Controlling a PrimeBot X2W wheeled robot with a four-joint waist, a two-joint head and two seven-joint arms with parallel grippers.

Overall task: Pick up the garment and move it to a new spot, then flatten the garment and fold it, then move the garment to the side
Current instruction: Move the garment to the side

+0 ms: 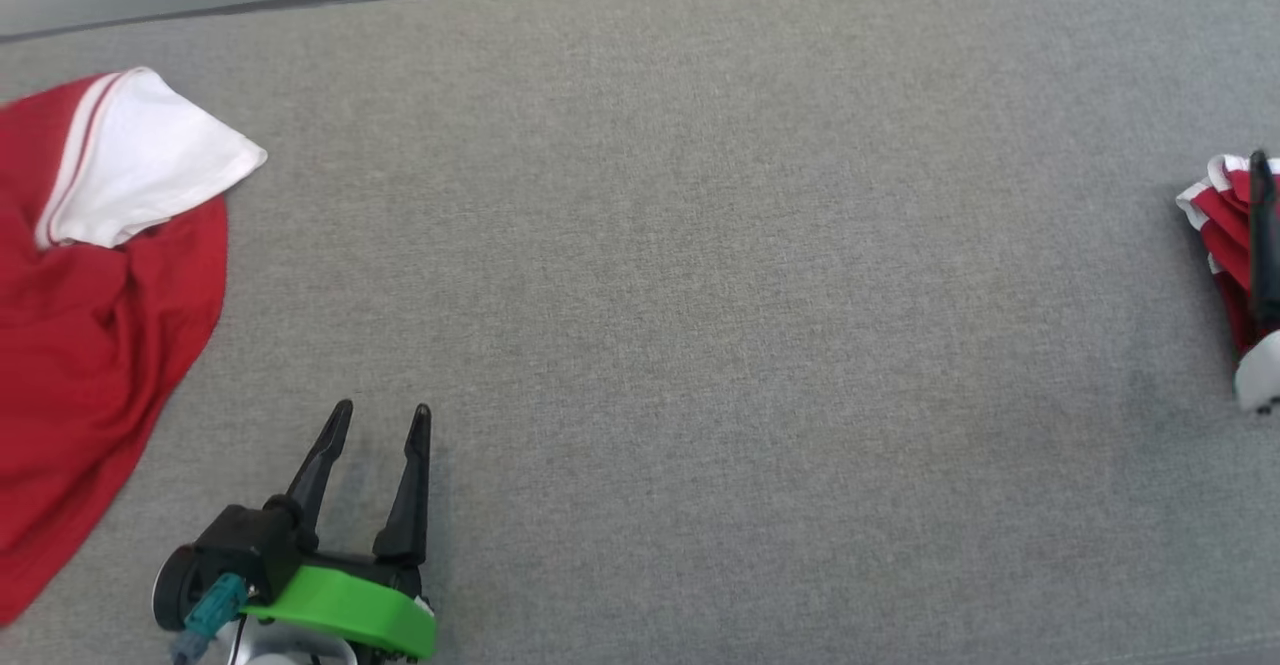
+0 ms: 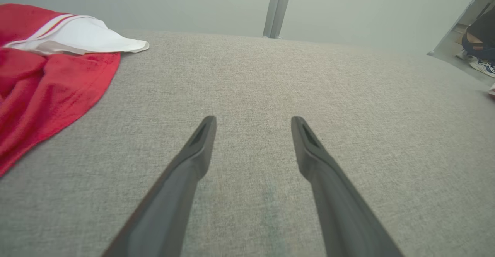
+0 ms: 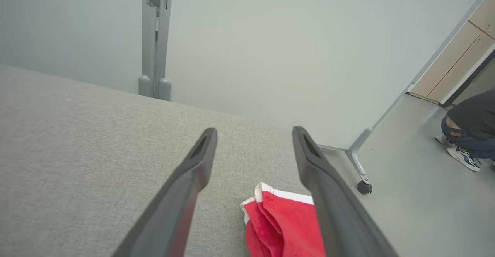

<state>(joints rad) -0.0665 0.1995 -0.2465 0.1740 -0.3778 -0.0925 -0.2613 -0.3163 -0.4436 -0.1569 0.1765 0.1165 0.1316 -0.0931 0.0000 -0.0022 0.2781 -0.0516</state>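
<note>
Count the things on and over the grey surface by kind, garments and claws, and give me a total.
Red-and-white garments: 2 (loose garment at the left, bunched garment at the right)
Claws: 2 (left claw and right claw, both open)
Total: 4

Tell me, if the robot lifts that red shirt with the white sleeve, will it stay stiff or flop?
Probably floppy: the red shirt lies in soft wrinkles and its white sleeve is folded over. It looks thin and meshy, so likely light. Pushed, it would probably bunch up on the grey cloth surface rather than slide.
</note>
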